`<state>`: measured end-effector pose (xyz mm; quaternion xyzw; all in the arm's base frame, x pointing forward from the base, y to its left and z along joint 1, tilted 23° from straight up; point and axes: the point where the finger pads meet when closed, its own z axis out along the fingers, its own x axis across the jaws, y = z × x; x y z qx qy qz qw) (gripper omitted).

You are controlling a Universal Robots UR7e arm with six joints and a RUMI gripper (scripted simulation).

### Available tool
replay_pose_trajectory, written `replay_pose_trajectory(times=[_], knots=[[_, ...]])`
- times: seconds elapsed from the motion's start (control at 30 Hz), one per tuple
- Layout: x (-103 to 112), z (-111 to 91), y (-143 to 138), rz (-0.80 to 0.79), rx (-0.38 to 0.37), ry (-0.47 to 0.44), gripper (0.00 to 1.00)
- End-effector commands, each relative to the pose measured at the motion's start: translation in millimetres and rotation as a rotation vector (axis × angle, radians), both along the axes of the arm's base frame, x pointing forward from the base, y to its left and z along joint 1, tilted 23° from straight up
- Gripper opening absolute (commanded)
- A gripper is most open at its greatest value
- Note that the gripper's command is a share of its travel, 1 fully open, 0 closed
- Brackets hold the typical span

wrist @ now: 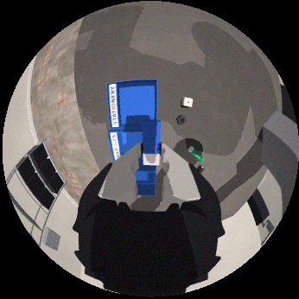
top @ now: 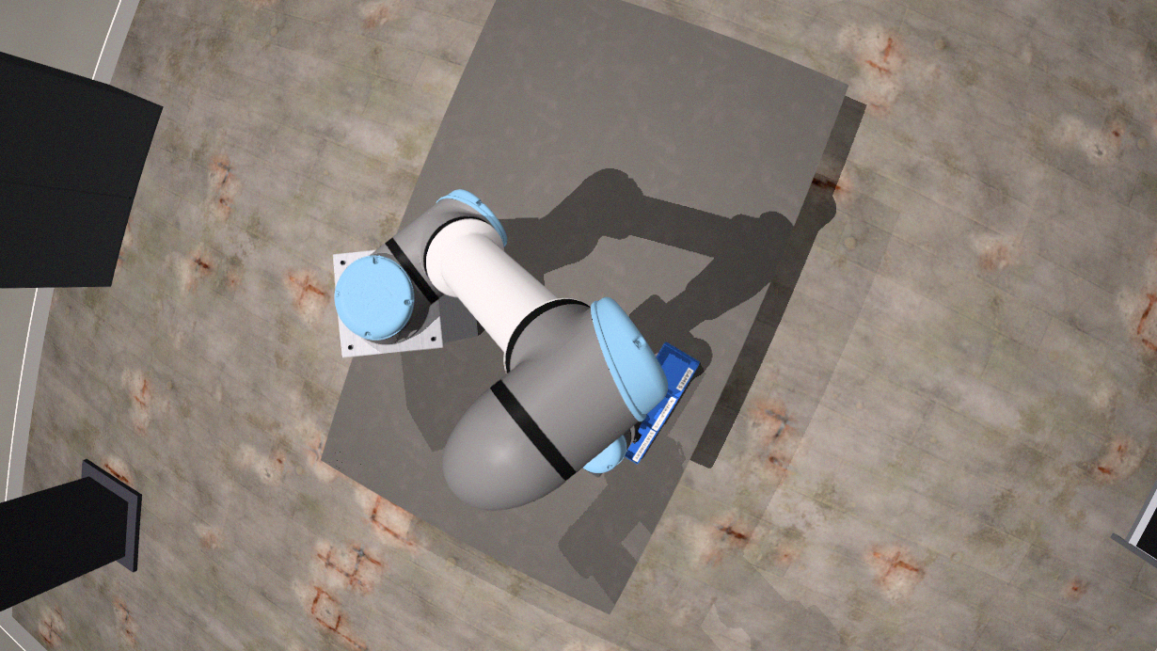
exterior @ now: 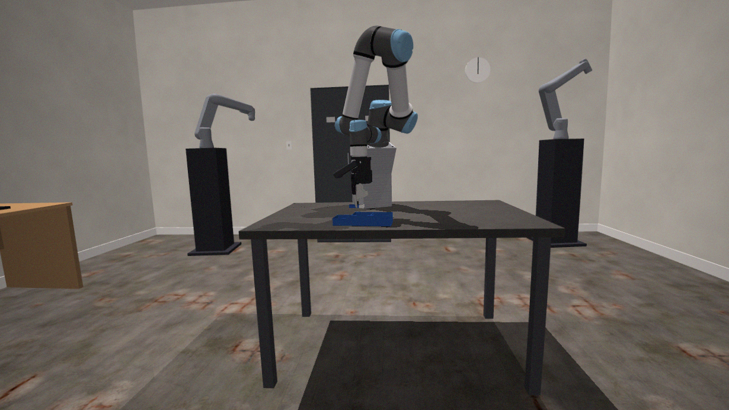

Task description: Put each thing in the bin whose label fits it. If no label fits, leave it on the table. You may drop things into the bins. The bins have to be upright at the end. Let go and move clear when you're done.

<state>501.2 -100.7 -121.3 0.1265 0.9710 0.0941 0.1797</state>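
My gripper [wrist: 151, 143] [exterior: 358, 202] is shut on a blue-and-white eraser [wrist: 151, 135] [exterior: 352, 205], held above the bin row. Three joined blue bins stand upright: the STATIONERY bin [wrist: 137, 101] looks empty; the middle bin [wrist: 126, 139], its label partly covered and ending in BOLTS, and the GAMES bin [top: 677, 356] are partly hidden. On the table lie a white die [wrist: 187, 102], a dark nut [wrist: 181, 120], a green cylinder [wrist: 196, 155] with a pale end and a small dark thing [wrist: 201, 168], partly hidden by the gripper.
The bin row stands near one long edge of the dark table [top: 647, 97] [exterior: 459, 216]. The loose things lie on the robot-base side of the bins. The arm hides much of the table in the top view.
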Motion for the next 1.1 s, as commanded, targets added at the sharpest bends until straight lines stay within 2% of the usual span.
replay_pose_trajectory(times=[0.0,0.17,0.83,1.07], knots=[[6.2,-1.8,-25.6,0.001,0.001,0.0,0.0],[12.5,-3.6,-54.9,0.001,0.001,0.0,0.0],[12.7,-3.6,-55.6,0.001,0.001,0.0,0.0],[17.9,-16.5,-53.6,0.001,0.001,0.0,0.0]])
